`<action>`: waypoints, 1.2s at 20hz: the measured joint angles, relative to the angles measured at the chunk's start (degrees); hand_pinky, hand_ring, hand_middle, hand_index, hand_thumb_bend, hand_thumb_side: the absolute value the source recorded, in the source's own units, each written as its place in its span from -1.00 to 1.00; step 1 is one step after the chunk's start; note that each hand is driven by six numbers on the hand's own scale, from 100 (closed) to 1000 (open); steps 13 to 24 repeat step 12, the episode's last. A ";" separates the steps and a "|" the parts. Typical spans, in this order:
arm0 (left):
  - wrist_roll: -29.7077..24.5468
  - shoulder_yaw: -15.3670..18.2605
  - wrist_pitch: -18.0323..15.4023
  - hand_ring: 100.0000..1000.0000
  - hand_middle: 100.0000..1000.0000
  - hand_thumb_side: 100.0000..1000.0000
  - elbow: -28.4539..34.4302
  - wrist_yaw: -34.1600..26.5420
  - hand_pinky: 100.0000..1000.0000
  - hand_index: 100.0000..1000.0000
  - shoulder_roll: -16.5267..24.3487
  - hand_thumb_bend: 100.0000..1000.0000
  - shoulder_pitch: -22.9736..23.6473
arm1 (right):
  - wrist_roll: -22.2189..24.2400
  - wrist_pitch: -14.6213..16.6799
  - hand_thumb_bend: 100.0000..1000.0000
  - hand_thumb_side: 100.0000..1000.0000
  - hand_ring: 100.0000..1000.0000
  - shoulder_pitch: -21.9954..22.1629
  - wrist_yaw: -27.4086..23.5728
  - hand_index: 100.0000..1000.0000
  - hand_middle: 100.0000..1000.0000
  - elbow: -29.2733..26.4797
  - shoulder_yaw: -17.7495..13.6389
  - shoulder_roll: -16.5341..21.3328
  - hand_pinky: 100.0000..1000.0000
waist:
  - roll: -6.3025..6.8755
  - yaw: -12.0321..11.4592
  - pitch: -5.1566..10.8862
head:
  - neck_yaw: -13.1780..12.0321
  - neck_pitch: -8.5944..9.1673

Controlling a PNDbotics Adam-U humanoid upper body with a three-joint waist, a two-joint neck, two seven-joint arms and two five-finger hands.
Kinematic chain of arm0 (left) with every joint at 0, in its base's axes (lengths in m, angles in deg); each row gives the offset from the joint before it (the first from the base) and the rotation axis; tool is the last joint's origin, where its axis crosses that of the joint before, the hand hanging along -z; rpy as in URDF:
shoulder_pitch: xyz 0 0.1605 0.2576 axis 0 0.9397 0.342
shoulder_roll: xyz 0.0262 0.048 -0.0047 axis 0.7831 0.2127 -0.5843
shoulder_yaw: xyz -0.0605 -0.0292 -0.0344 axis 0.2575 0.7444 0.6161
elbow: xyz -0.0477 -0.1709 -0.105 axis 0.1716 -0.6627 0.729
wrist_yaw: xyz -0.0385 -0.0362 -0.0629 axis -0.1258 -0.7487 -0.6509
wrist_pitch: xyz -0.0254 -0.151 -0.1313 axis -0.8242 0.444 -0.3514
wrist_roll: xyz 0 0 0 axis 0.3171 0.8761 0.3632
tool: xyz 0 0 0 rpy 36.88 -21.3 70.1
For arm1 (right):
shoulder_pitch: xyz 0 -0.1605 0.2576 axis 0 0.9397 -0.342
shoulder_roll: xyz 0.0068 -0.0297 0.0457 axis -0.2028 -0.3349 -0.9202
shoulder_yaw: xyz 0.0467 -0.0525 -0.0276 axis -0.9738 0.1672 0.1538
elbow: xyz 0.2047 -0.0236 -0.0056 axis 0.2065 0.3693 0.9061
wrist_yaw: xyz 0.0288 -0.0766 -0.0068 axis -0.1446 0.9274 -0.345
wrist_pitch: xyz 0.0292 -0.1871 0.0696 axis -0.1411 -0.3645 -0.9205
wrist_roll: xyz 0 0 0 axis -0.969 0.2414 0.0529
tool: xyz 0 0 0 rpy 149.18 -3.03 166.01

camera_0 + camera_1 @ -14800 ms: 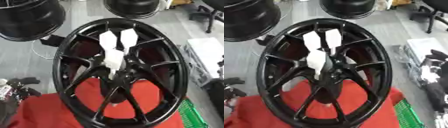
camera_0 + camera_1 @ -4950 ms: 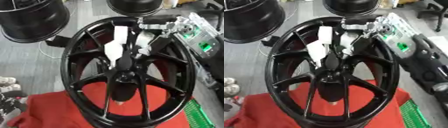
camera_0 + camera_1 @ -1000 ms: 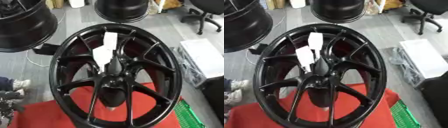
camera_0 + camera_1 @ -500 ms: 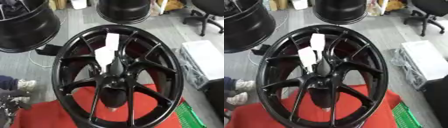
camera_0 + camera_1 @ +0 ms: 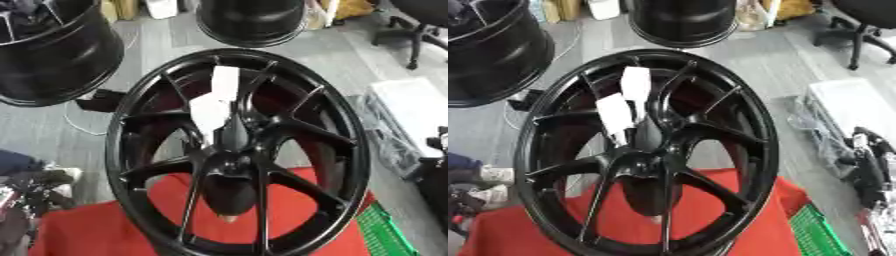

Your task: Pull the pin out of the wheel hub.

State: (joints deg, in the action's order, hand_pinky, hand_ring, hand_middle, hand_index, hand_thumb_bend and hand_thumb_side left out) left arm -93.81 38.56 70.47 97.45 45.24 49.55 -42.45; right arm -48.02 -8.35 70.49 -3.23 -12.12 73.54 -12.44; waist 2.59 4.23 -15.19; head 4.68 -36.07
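Observation:
A big black spoked wheel (image 5: 131, 150) stands tilted on a red cloth (image 5: 87, 230), filling the middle of both views. From its hub (image 5: 229, 167) a dark tapered pin (image 5: 234, 134) rises, with two white tags (image 5: 210, 111) beside it. No hand touches the pin or the wheel. My right hand (image 5: 868, 167) shows as a black and silver shape at the right edge, apart from the rim. My left hand (image 5: 35, 192) is a dark shape low at the left edge. Neither hand shows its fingers well enough to read.
Two more black wheels stand behind, one at the far left (image 5: 52, 55) and one at the top middle (image 5: 254, 20). A white box (image 5: 411, 107) and an office chair (image 5: 420, 25) are on the right. A green basket (image 5: 385, 235) sits at the lower right. A person's shoe (image 5: 492, 175) is at the left.
Earlier my right hand was up at the white tags beside the pin; now it is back at the right edge. In the last second the camera has shifted a little and my right hand has moved.

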 measured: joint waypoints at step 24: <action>0.35 -0.02 0.11 -0.10 0.31 0.93 0.30 -0.47 0.30 0.53 0.07 -0.98 -0.12 | -2.49 -2.28 -1.00 0.35 0.49 4.80 6.99 0.51 0.06 -16.67 4.12 -7.32 -0.03 | 0.99 5.29 -0.25 | -1.47 0.00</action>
